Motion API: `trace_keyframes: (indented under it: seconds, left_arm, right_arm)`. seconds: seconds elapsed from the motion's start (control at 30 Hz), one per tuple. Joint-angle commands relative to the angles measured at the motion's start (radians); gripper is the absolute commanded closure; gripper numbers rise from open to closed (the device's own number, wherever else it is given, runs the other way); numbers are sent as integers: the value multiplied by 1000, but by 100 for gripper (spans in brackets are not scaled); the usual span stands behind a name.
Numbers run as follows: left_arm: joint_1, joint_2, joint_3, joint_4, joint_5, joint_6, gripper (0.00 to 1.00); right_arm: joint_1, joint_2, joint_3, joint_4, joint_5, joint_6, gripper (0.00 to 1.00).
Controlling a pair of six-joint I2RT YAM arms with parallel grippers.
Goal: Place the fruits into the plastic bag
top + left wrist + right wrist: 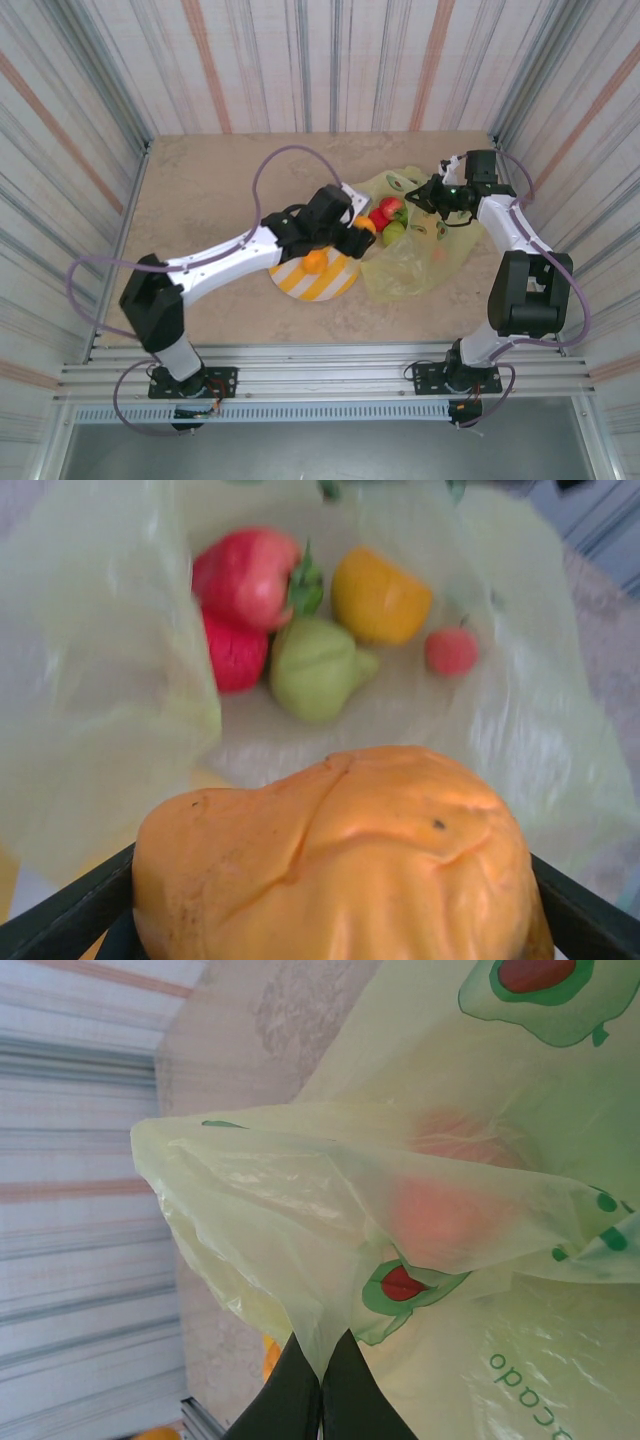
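- Beige marbled tabletop point(200, 180) boxed in by striped walls point(80, 120), both arm bases down at the near edge.
- Over to the left gripper point(360, 230): stretched out past the far edge of the plate point(295, 285), right at the mouth of the plastic bag point(425, 255).
- Clamped on an orange fruit point(340, 850), dark fingers point(60, 920) snug against both its sides in the left wrist view.
- Deeper inside the bag: a big red fruit point(245, 575) touching a darker red fruit point(235, 650) below it, a green fruit point(315, 665) pressed up beside both.
- Just right of those, a yellow-orange fruit point(380, 595); a small red fruit point(452, 650) lying a little apart on the plastic.
- Back at the plate: a second orange fruit point(315, 260) sitting on the stripes, just beneath the left arm's wrist.
- Now the right gripper point(320, 1360): pressed tight together, pinching the bag's edge, thin film drawn into a ridge running away from the fingertips.
- From above, holding that rim raised near the middle of the bag's back part, mouth turned toward the left arm.
- Through the film in the right wrist view: blurry reddish shapes, too soft to name; an avocado print point(400, 1285) just beyond the pinch.
- Rest of the bag slumped on the table, near right of the plate.
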Motion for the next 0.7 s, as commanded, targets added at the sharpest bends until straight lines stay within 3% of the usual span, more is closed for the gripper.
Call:
trace_keyframes:
  seconds: [0.0, 0.27, 0.67]
  left_arm:
    - [13, 114, 125, -5, 83, 75, 21]
    - [16, 315, 319, -15, 116, 102, 23]
    - [17, 459, 404, 71, 158, 57, 25]
  right_arm:
    - [7, -40, -6, -34, 6, -34, 100]
    - [1, -73, 6, -47, -1, -25, 100]
    - [-1, -104, 1, -38, -22, 3, 100]
